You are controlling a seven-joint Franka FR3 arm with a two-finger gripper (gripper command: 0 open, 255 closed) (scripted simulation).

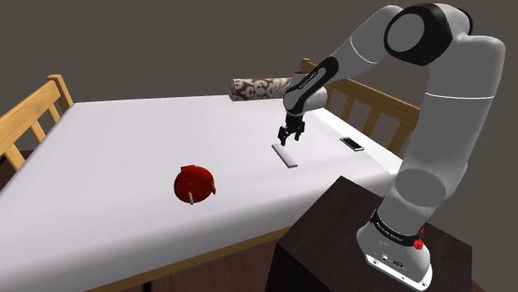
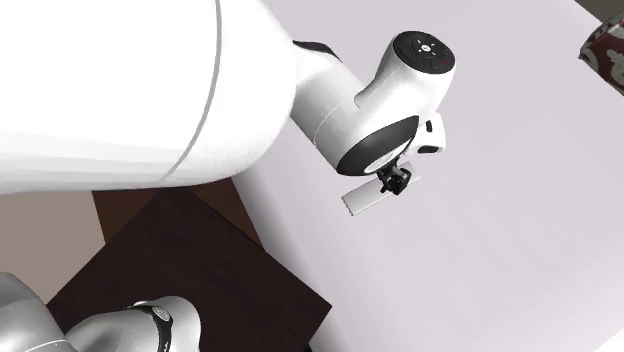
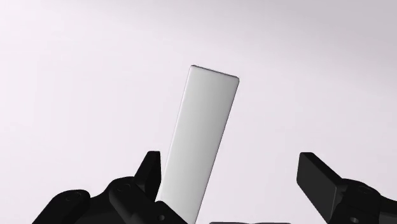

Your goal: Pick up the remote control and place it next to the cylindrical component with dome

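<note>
Flat on the white table (image 1: 124, 141), near the edge beside the stand (image 1: 332, 240): slim pale remote control (image 1: 285, 153). Directly above it, black gripper (image 1: 290, 133), fingers spread apart, clasping nothing. Probably light, rigid and smooth, so likely slippery; best pinched across the narrow width at mid-length. Well apart along the same edge, red domed cylinder (image 1: 193, 183). Near the far edge, patterned roll (image 1: 259, 88); toward the corner, small dark slab (image 1: 352, 143). Bare tabletop between remote and dome.
</note>
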